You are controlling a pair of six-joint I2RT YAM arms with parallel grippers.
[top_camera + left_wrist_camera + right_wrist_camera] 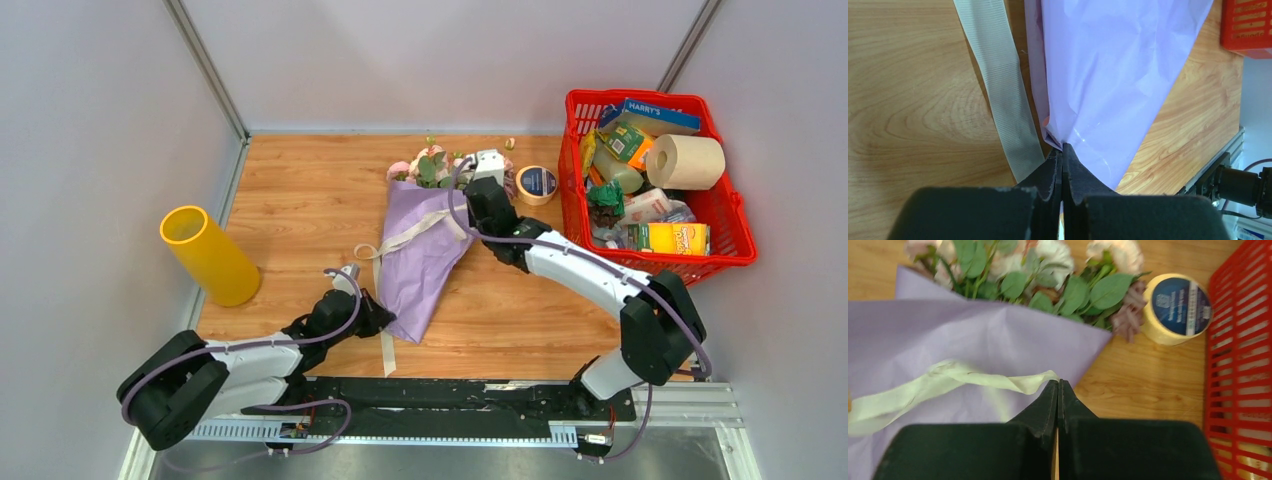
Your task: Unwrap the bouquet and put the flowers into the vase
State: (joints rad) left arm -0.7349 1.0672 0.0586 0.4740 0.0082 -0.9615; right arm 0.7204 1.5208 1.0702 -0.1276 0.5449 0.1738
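**Left gripper** (1063, 147) – jaws closed flat together. The tips touch the left edge of the bouquet (420, 250) near its narrow near end. Whether a fold of paper is caught between them cannot be told.

**Right gripper** (1058, 382) – jaws closed, no gap showing. It is in the air above the bouquet's right side, on the near side of the blooms. The free end of the ribbon (948, 380) reaches its tips, and that end is pinched between them.

**Bouquet** – a lilac paper cone lying flat on the table (300, 180). The wide end points away from the arms and the point lies toward them, and it is still wrapped.

**Ribbon** – cream. It crosses the middle of the cone, and one long tail trails off the bouquet's left side along the wood toward the arms.

**Flowers** (1113, 252) – pale pink and mauve heads with green leaves, sticking out of the bouquet's far, wide end.

**Vase** (210, 255) – a yellow tube, well apart from the bouquet to its left, at the table's left edge, with its open mouth in view.

**Tape roll** (1175, 307) – just right of the bouquet's flower end, close to a mauve bloom.

**Basket** (700, 265) – red, filled with groceries and a paper roll. It stands to the right of the bouquet, beyond the tape roll.
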